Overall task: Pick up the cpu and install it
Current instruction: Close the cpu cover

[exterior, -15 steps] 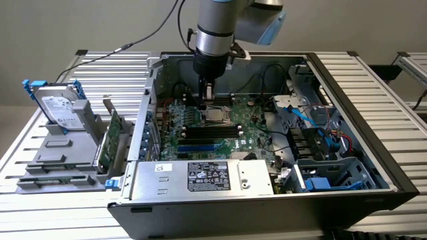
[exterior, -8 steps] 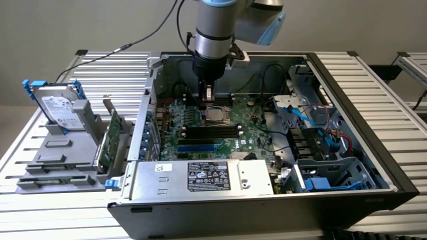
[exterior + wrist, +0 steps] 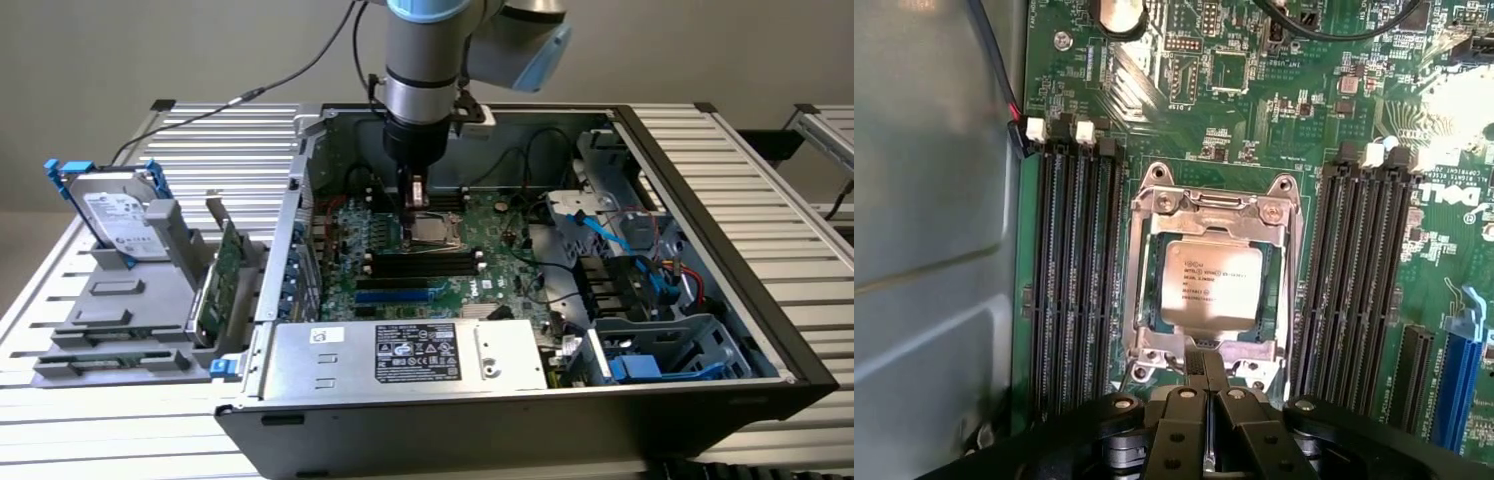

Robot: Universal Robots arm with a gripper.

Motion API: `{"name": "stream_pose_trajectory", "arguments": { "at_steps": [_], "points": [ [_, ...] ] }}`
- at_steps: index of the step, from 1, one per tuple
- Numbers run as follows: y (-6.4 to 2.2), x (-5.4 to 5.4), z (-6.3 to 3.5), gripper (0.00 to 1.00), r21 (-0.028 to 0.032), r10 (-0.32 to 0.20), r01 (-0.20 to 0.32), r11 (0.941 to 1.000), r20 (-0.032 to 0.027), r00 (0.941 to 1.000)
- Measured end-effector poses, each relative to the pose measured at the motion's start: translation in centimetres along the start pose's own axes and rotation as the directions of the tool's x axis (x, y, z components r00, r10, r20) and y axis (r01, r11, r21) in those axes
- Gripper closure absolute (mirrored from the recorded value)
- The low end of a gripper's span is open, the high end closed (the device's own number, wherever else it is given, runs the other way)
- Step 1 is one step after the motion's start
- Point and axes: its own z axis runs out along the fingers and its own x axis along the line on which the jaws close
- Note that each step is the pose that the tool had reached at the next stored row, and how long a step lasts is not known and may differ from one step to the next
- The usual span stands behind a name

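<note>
1. Closest to the wrist camera, the gripper (image 3: 1206,362) has its two black fingers pressed together, with nothing seen between them.
2. Its fingertips sit over one edge of the metal socket frame (image 3: 1154,205), just beside the cpu and not gripping it.
3. The cpu (image 3: 1211,285) lies flat inside that frame, with its dull silver top facing up and printed lettering showing.
4. Long black memory slots (image 3: 1074,300) run along both sides of the socket on the green motherboard (image 3: 1234,110).
5. In the exterior view, the arm reaches down into the open computer case (image 3: 534,440), and the gripper hangs just above the socket, where the cpu shows as a pale square.
6. A hard drive (image 3: 118,215) in a blue bracket stands upright on a grey holder outside the case, at the exterior view's left, well apart from the gripper.
</note>
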Motion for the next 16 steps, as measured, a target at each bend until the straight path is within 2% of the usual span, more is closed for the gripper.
{"name": "stream_pose_trajectory", "arguments": {
  "at_steps": [8, 16],
  "points": [
    [-0.4, 0.1, 1.24, 0.89, -0.0116, -0.004, 0.004, 0.9999, 0.0012, 1.0],
    [-0.42, 0.1, 1.47, 0.89, -0.0153, -0.004, 0.004, 0.9999, 0.0016, 1.0]
  ]
}}
